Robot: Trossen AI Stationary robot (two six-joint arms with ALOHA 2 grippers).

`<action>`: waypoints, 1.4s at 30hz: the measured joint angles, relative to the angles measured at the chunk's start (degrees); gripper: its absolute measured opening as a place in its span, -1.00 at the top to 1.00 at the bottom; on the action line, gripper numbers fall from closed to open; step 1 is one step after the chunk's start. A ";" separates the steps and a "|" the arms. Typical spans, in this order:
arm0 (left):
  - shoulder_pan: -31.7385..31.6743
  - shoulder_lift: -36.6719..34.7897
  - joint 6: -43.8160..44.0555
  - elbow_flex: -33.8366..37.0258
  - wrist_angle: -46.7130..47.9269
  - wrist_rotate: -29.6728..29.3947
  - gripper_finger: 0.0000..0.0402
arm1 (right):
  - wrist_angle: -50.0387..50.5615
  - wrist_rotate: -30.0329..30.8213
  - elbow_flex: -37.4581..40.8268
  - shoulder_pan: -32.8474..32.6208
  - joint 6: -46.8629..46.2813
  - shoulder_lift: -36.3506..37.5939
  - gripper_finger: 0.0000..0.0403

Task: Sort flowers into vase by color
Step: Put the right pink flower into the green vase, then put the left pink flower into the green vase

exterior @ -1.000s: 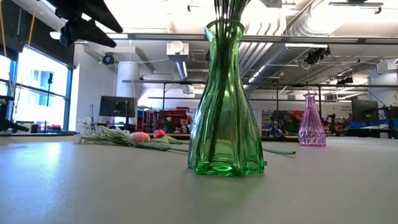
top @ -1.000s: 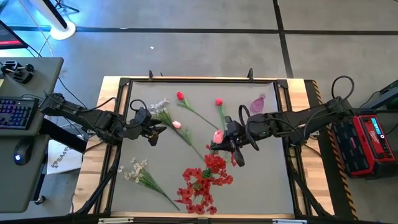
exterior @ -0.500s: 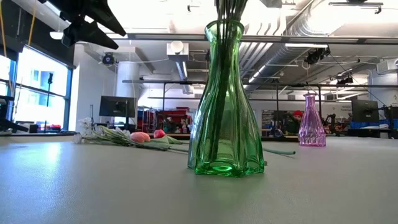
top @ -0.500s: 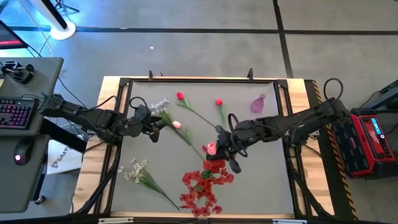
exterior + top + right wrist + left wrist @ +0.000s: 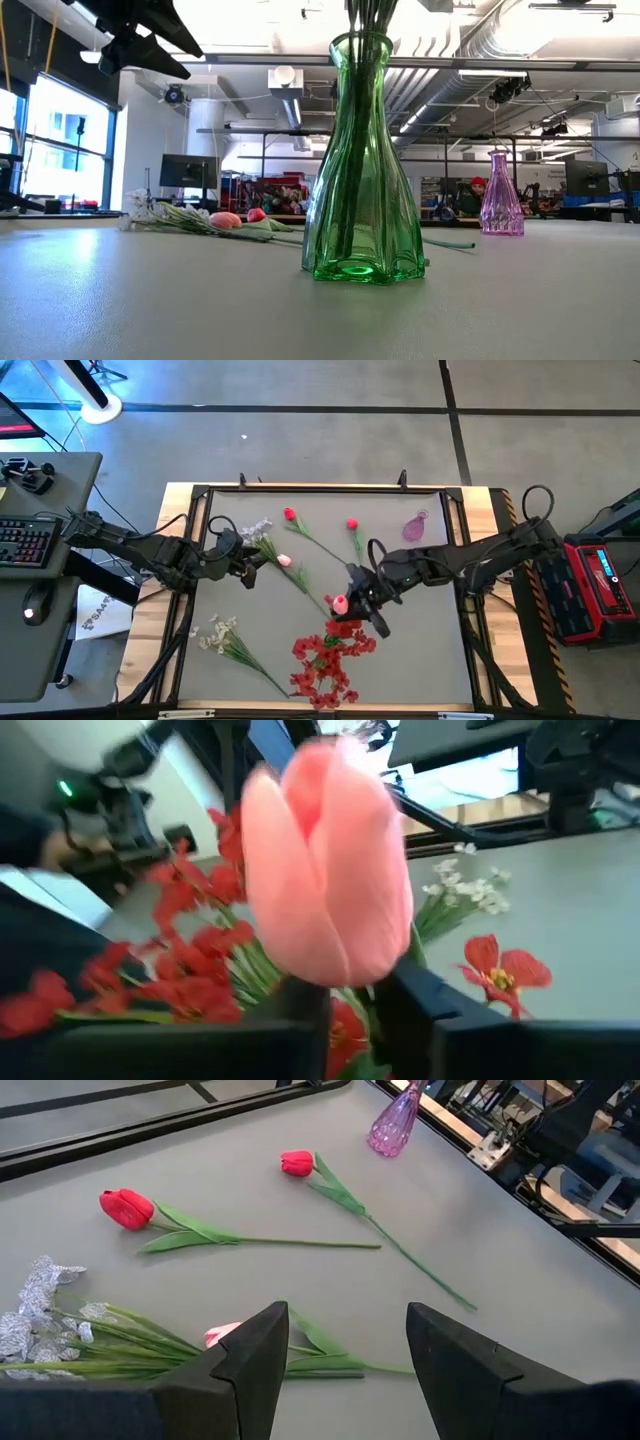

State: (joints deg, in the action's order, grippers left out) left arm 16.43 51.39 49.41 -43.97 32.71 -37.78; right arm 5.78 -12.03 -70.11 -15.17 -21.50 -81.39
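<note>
My right gripper [image 5: 345, 600] is starting to open around a pink tulip bud [image 5: 340, 602], just beyond the far edge of the red blossom cluster [image 5: 325, 655]. That cluster stands in the green vase [image 5: 362, 160]. My left gripper [image 5: 245, 565] hovers open over the table's left part, above a second pink bud [image 5: 222, 1333] lying beside a white spray [image 5: 40, 1320]. Two red buds [image 5: 290, 515] [image 5: 352, 523] lie on their stems near the far edge. Another white spray [image 5: 225, 640] lies near the left front. My right gripper has the pink flower right under its bud [image 5: 345, 992], between the two fingers [image 5: 420, 1010]. The bud [image 5: 325, 880] stands out past the fingertips. The fingers hide the stem below them.
A small pink vase [image 5: 415, 527] stands near the far right, also visible in the low view [image 5: 501, 195]. The table has a raised black frame [image 5: 300, 490] around the grey mat. Bare mat lies to the right of the green vase.
My right gripper has carried the pink bud toward the near edge and a little left, up to the red blossom cluster, and is now starting to open. My left gripper has kept still.
</note>
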 joint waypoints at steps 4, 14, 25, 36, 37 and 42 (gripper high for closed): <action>0.00 0.59 0.69 0.00 -0.04 -0.85 0.04 | -0.07 -2.34 0.00 1.05 -5.54 0.18 0.19; -0.42 6.67 1.17 0.00 -4.15 -0.51 0.04 | -15.11 -9.43 0.00 4.81 -13.51 2.46 -0.54; -6.61 24.99 31.27 0.00 -12.82 2.95 0.12 | -10.21 -1.47 -0.02 13.34 -19.57 11.29 -0.56; -9.31 38.97 43.23 -0.33 -20.17 6.04 0.20 | -2.43 -6.35 0.00 21.15 -19.00 15.71 -0.56; -9.31 39.83 43.85 -0.33 -20.29 6.25 0.20 | -2.37 -7.34 -0.01 21.86 -18.99 16.00 -0.56; -9.81 43.33 45.87 -0.35 -20.21 7.53 0.20 | -2.07 -12.55 0.00 25.17 -19.00 16.25 -0.56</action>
State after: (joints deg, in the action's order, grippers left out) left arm 6.61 94.73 95.28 -44.31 12.51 -30.25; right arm 3.72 -24.58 -70.11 10.00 -40.51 -65.13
